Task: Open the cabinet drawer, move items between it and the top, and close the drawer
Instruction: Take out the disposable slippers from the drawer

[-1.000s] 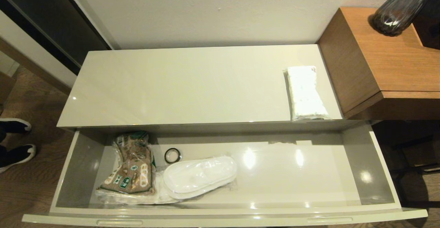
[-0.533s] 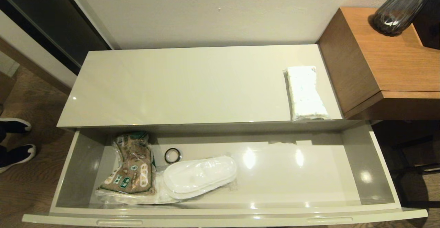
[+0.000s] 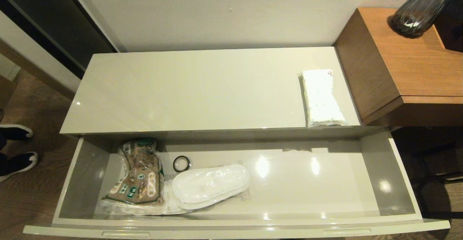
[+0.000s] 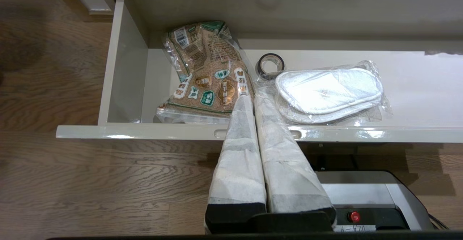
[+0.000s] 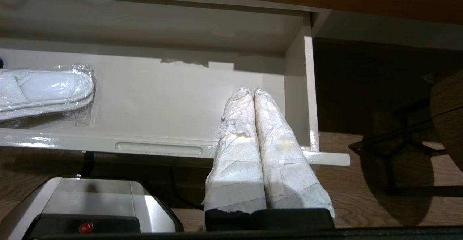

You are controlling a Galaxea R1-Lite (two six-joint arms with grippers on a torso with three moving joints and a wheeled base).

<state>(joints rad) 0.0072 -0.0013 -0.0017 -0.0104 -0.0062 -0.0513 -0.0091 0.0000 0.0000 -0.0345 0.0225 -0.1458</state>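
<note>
Cream-beige cabinet drawer [image 3: 398,182] stands pulled fully out, front rail nearest the robot.

Left gripper [image 4: 249,95]: fingers pressed together, holding nothing, hanging just outside the drawer front, tips aimed over the rail at the seam between the brown printed packet [image 4: 206,70] and the slippers [image 4: 327,90]. Slippers lie flat in clear wrap just beyond the tips, not touched; black ring [image 4: 270,63] sits behind them.

Right gripper [image 5: 251,91]: fingers likewise closed and empty, before the drawer's right end, where the floor is bare.

Tissue pack [image 3: 321,97] lies beyond the drawer on the top [image 3: 181,88], right end, well apart from both grippers.

Judgement: both arms parked clear of the drawer so either item can be reached next.
</note>
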